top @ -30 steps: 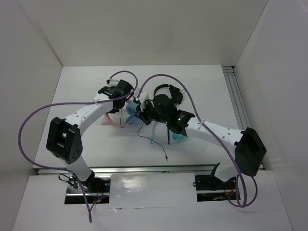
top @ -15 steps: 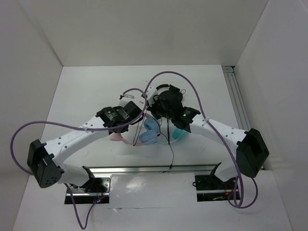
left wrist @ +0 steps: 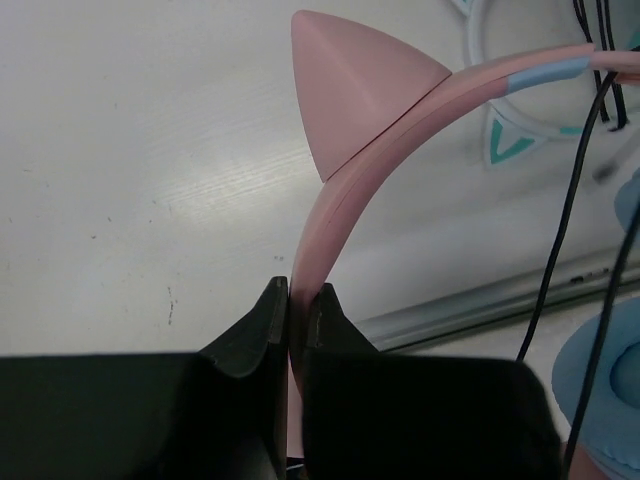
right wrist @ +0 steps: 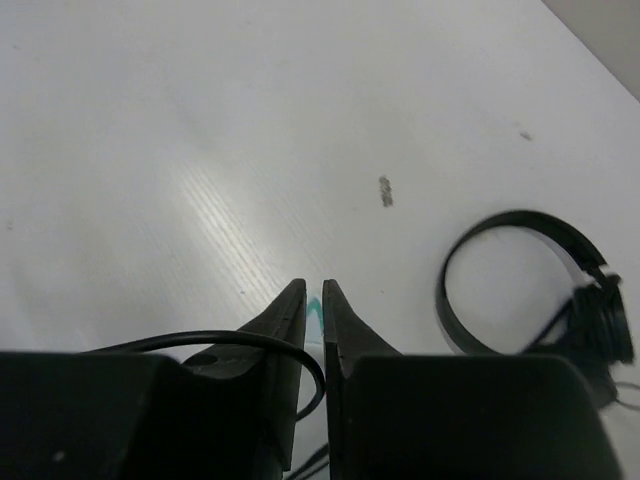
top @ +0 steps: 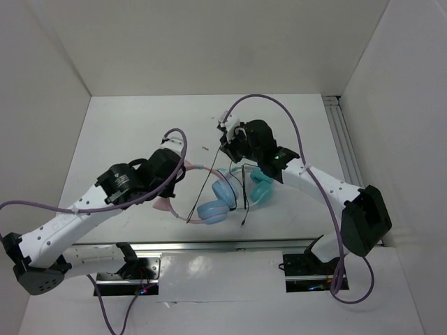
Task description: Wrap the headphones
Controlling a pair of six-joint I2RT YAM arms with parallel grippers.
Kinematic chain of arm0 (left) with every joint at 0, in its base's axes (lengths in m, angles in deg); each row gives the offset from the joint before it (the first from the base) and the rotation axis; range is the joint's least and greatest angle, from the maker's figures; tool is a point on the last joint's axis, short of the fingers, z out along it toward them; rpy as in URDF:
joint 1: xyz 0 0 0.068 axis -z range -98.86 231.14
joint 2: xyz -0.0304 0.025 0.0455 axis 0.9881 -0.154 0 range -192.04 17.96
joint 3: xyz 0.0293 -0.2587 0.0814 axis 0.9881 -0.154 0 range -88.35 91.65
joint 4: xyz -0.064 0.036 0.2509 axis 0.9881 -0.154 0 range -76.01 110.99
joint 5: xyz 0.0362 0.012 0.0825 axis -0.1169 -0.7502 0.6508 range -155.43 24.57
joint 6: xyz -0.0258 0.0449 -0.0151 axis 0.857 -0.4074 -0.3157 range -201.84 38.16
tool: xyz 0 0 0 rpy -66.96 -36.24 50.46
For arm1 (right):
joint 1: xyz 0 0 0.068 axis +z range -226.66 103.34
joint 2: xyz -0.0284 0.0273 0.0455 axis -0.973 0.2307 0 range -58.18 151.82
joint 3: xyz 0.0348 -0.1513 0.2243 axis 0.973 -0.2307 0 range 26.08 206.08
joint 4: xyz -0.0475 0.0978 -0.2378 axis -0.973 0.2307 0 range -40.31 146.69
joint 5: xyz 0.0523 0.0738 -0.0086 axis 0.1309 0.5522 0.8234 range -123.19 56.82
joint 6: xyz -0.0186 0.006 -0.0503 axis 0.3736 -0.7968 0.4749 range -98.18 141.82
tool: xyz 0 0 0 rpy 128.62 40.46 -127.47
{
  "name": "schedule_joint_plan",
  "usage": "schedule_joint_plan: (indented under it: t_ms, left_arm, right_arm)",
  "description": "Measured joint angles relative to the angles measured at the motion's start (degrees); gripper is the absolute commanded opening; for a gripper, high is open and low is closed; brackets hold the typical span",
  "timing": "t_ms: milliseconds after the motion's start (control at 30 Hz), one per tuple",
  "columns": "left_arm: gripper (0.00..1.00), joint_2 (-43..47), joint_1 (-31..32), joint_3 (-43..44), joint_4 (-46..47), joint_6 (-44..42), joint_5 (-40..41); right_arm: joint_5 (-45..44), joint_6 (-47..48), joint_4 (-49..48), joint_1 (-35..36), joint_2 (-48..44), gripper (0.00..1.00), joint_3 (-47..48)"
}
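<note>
The headphones have a pink headband [left wrist: 330,210], a pink cat ear [left wrist: 355,90] and light blue ear cups [top: 222,190]. They are held up over the table's middle. My left gripper [top: 176,176] is shut on the headband, which runs between its fingertips in the left wrist view, where the gripper [left wrist: 298,300] sits at the bottom. The thin black cable [top: 244,192] runs from the cups up to my right gripper [top: 230,143]. In the right wrist view that gripper [right wrist: 313,295] is closed on a loop of the cable [right wrist: 200,342].
Teal-cupped, white-banded cat-ear headphones [top: 262,185] lie right of the blue cups, under my right arm; they also show in the left wrist view [left wrist: 500,140]. Small black headphones [right wrist: 520,280] lie beyond my right gripper. White walls ring the table; a metal rail [top: 209,246] runs along the near edge.
My left arm has swung left and toward the near edge, carrying the pink headband with it. The blue cups have shifted nearer. My right gripper has moved back with the cable.
</note>
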Motion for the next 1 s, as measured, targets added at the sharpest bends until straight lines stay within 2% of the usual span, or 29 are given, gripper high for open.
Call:
schedule_joint_plan:
  t_ms: [100, 133, 267, 400, 500, 667, 833, 1000]
  left_arm:
    - [0.00, 2.0, 0.3, 0.6, -2.4, -3.0, -3.5]
    - [0.00, 2.2, 0.3, 1.2, -3.2, -3.5, -4.3]
    - [0.00, 2.4, 0.4, 4.4, -5.0, -4.7, -4.4]
    - [0.00, 1.9, 0.4, 9.9, -9.3, -3.8, -0.3]
    - [0.00, -0.5, 0.4, 16.2, -16.1, -1.2, 4.0]
    - [0.00, -3.4, 0.0, 23.7, -21.7, 1.3, 8.7]
    - [0.00, -4.5, -0.4, 30.7, -21.7, 3.3, 10.1]
    - [0.00, -6.2, -0.8, 34.7, -19.3, 4.8, 10.6]
  right_arm:
    - [10.8, -2.7, -3.9, -2.0, 2.2, 0.16, 0.5]
    - [14.7, -4.1, -5.8, -2.3, 3.9, 0.11, 0.7]
    - [27.5, -11.9, -16.5, -1.5, 12.4, 0.00, 0.4]
    - [33.8, -20.9, -31.1, 1.1, 18.8, 0.00, -3.7]
    - [36.8, -27.6, -43.3, 3.0, 23.4, 0.02, -4.7]
    - [38.8, -37.8, -59.5, 3.5, 31.0, 0.12, -3.2]
    - [38.1, -46.4, -68.1, 4.2, 39.1, 0.23, -1.3]
    - [37.4, -51.8, -71.6, 5.9, 44.6, 0.24, 0.0]
